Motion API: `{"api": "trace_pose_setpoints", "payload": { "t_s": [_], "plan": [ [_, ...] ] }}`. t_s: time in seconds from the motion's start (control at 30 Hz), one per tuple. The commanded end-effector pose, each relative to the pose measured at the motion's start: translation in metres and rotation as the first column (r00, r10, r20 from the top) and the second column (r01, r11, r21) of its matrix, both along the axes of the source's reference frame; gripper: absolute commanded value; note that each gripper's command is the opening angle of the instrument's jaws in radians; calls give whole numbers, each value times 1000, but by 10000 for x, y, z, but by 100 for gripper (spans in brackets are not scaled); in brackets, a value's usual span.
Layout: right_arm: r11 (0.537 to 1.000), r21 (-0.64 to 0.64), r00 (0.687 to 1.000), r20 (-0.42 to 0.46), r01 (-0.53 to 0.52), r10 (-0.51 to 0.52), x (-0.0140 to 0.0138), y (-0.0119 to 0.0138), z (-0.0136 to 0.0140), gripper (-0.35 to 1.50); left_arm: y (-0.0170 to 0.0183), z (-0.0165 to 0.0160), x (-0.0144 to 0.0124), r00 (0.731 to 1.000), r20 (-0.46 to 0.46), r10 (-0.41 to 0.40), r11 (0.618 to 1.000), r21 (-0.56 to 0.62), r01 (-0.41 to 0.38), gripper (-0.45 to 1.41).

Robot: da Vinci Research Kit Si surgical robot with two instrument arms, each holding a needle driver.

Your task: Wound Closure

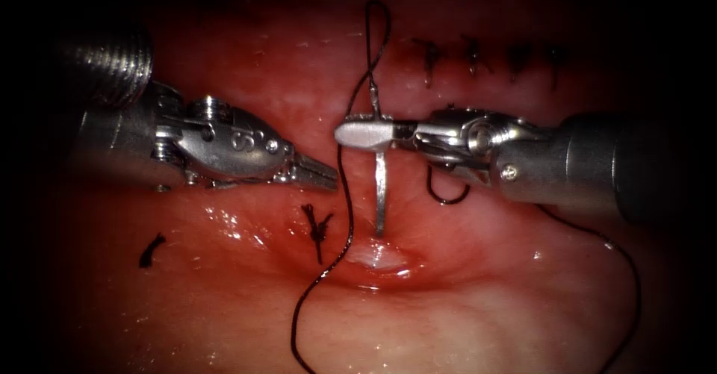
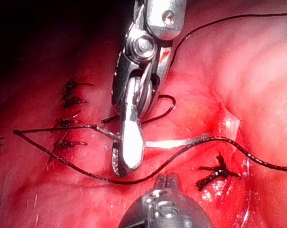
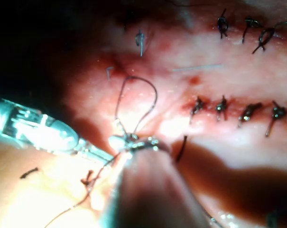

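Observation:
My right tool (image 1: pixel 364 133) comes in from the right with its jaws shut on the curved needle (image 1: pixel 380 187) close to its thread end. The needle hangs down from the jaws, and its tip reaches the wet tissue (image 1: pixel 463 299) at the cut (image 1: pixel 377 257); I cannot tell whether it has entered. Dark thread (image 1: pixel 345 195) loops up from the needle's end, then runs down past the cut toward the front. My left tool (image 1: pixel 326 173) is just left of the needle, shut and holding nothing. The left wrist view shows the right tool (image 2: pixel 130 154) clamping the needle (image 2: pixel 176 141).
Several tied stitches (image 1: pixel 472 54) lie at the back right, and one knot (image 1: pixel 317 226) sits just left of the needle. A cut piece of thread (image 1: pixel 151 251) lies at the far left. More thread (image 1: pixel 627 269) trails under the right tool's shaft. Red fluid wets the tissue around the cut.

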State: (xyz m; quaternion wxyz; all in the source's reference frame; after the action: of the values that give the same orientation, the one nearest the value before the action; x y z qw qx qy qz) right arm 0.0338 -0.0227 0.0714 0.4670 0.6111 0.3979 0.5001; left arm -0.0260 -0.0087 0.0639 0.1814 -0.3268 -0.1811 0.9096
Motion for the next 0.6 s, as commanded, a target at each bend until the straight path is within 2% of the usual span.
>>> {"api": "trace_pose_setpoints", "payload": {
  "t_s": [0.03,0.27,0.6],
  "plan": [
    [1000,15,1000,-10,-1,1,10,-6,3,-35,-1,5,-7,1000,2,1,1000,-1,-1,-22],
    [997,74,1000,-15,14,-13,11,-26,-12,-35,-1,5,-7,1000,2,1,1000,-1,-1,-23],
    [996,80,999,-16,31,-30,11,-24,-21,-35,-1,5,-7,1000,1,0,1000,-1,0,-23]
  ]
}}
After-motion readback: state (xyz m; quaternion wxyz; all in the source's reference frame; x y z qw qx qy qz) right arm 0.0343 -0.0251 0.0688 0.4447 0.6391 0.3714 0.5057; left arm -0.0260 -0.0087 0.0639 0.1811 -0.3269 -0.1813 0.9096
